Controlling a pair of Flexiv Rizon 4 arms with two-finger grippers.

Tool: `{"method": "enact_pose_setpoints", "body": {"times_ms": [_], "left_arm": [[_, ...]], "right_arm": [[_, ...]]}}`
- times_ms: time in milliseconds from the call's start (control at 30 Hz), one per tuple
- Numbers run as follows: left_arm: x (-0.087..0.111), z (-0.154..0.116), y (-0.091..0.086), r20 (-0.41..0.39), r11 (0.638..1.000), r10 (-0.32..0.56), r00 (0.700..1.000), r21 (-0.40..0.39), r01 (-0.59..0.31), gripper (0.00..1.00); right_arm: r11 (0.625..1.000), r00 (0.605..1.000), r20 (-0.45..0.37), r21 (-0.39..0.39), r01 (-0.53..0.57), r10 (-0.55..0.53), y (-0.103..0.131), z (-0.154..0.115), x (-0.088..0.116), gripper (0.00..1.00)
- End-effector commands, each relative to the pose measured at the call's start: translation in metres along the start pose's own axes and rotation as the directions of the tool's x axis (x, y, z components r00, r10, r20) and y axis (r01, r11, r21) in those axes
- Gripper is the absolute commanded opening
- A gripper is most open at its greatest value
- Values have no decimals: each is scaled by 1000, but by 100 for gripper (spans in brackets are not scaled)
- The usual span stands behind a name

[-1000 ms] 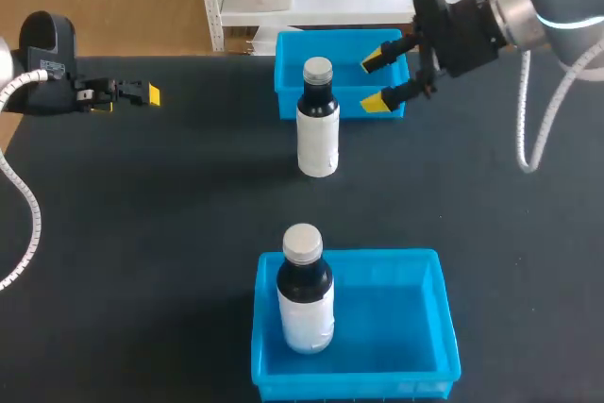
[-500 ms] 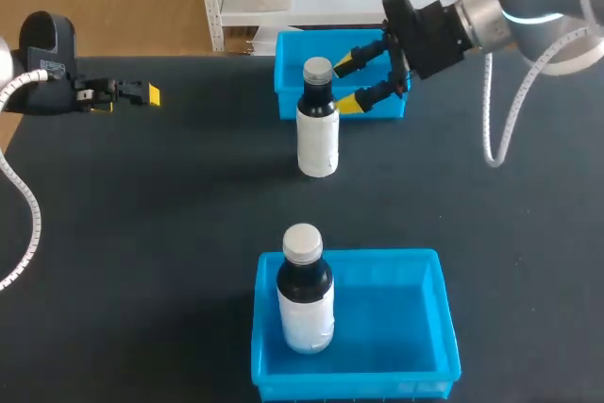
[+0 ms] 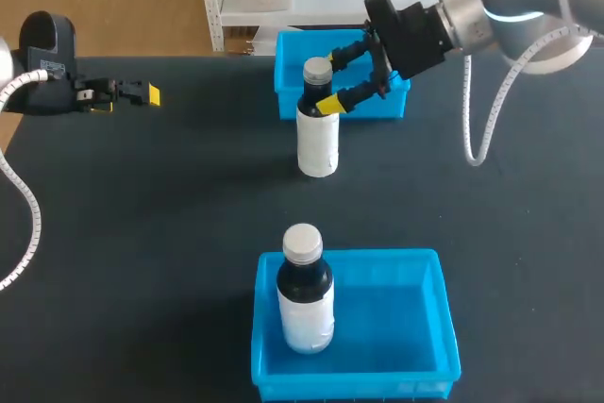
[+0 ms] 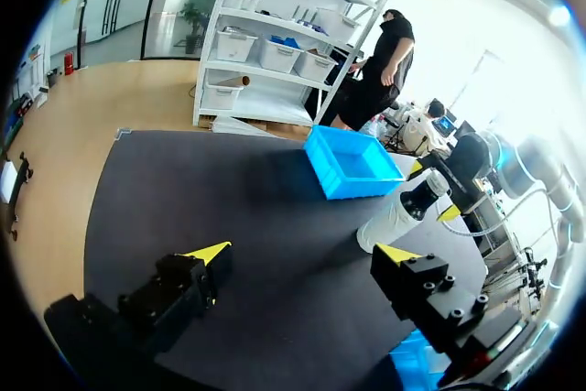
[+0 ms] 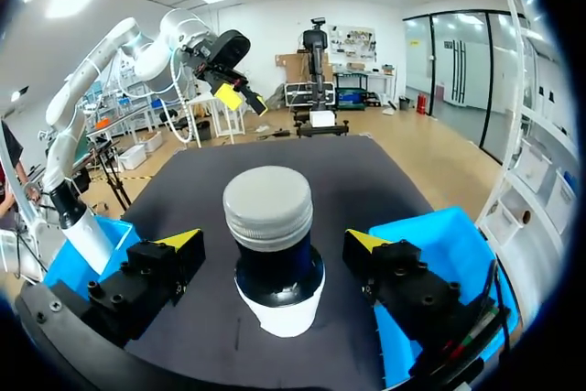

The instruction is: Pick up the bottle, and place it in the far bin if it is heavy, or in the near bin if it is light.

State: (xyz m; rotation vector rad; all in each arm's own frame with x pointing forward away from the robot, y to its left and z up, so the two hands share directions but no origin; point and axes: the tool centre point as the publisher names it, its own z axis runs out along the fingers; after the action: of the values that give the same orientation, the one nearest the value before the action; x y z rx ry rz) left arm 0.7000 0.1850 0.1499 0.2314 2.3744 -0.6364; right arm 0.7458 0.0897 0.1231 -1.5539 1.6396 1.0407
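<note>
A dark bottle (image 3: 318, 125) with a white label and grey cap stands on the black table just in front of the far blue bin (image 3: 293, 92). My right gripper (image 3: 335, 77) is open around its neck, one yellow tip on each side. In the right wrist view the bottle (image 5: 272, 244) sits between the fingers with gaps on both sides, touching neither. A second, similar bottle (image 3: 304, 299) stands upright in the near blue bin (image 3: 396, 327). My left gripper (image 3: 146, 93) hovers at the far left, open and empty (image 4: 302, 254).
The far bin (image 5: 439, 235) lies beside the right gripper and looks empty. The near bin (image 5: 87, 267) with its bottle (image 5: 82, 226) is on the other side. Bare black table (image 3: 160, 214) stretches between the left arm and the bottles.
My right gripper has moved left from over the far bin to the standing bottle, and its open fingers now flank the neck. The left arm has not moved.
</note>
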Motion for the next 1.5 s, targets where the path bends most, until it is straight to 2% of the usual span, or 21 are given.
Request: {"method": "enact_pose_setpoints", "body": {"times_ms": [33, 600, 667, 700, 867, 933, 1067, 1200, 1233, 1300, 1367, 1500], "left_arm": [[0, 0, 0, 0, 1000, 0, 1000, 0, 0, 100], [0, 0, 0, 0, 1000, 0, 1000, 0, 0, 100], [0, 0, 0, 0, 1000, 0, 1000, 0, 0, 100], [0, 0, 0, 0, 1000, 0, 1000, 0, 0, 100], [0, 0, 0, 0, 1000, 0, 1000, 0, 0, 100], [0, 0, 0, 0, 1000, 0, 1000, 0, 0, 100], [0, 0, 0, 0, 1000, 0, 1000, 0, 0, 100], [0, 0, 0, 0, 1000, 0, 1000, 0, 0, 100], [0, 0, 0, 0, 1000, 0, 1000, 0, 0, 100], [0, 0, 0, 0, 1000, 0, 1000, 0, 0, 100], [0, 0, 0, 0, 1000, 0, 1000, 0, 0, 100], [0, 0, 0, 0, 1000, 0, 1000, 0, 0, 100]], "right_arm": [[1000, 1000, 5, -9, 7, -7, 3, 3, -2, 100], [999, 1000, 0, -33, 7, -7, 11, 12, -1, 100], [1000, 1000, 0, -31, 6, -6, 10, 12, -1, 92], [1000, 1000, 0, -30, 5, -5, 10, 11, -1, 84], [1000, 1000, -1, -24, 4, -4, 8, 12, -1, 55], [1000, 1000, -2, -24, 5, -5, 7, 13, -1, 50], [1000, 1000, -5, -25, 8, -8, 7, 14, -1, 48], [1000, 1000, -3, -23, 8, -8, 6, 14, -1, 41], [1000, 1000, -3, -22, 8, -8, 6, 13, -1, 36], [1000, 1000, -2, -21, 7, -7, 6, 11, -1, 14], [1000, 1000, -1, -18, 8, -8, 6, 9, -2, 0], [1000, 1000, 0, -9, 10, -10, 6, 2, -3, 0]]}}
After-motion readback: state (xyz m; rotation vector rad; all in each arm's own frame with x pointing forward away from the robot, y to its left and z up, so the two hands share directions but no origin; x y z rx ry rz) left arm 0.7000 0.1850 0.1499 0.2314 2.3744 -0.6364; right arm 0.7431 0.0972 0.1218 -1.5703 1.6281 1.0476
